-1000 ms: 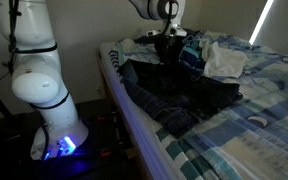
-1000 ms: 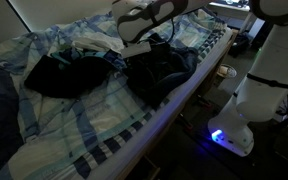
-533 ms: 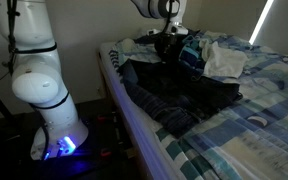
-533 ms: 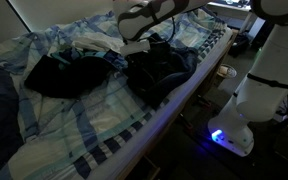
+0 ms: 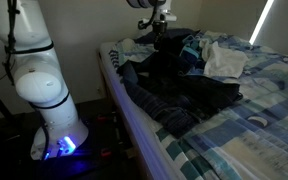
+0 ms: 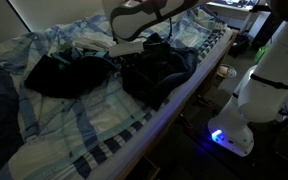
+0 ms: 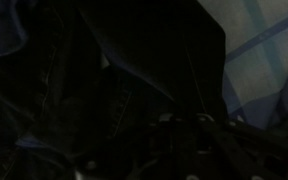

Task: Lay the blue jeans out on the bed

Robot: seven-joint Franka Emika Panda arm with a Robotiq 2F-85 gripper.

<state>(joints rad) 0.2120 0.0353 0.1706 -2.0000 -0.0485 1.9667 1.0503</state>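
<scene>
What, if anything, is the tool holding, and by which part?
Apparently the jeans, by a bunch of cloth at one end, rising in a peak under the tool; the grip itself is shadowed.

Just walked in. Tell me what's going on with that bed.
The robot arm's gripper seems shut on the blue jeans, holding one part up off the bed near its edge. The rest lies bunched and crumpled, not laid out yet. A white garment lies beside them.

Bare bedspread beside jeans free — white garment, dark pile block.
</scene>
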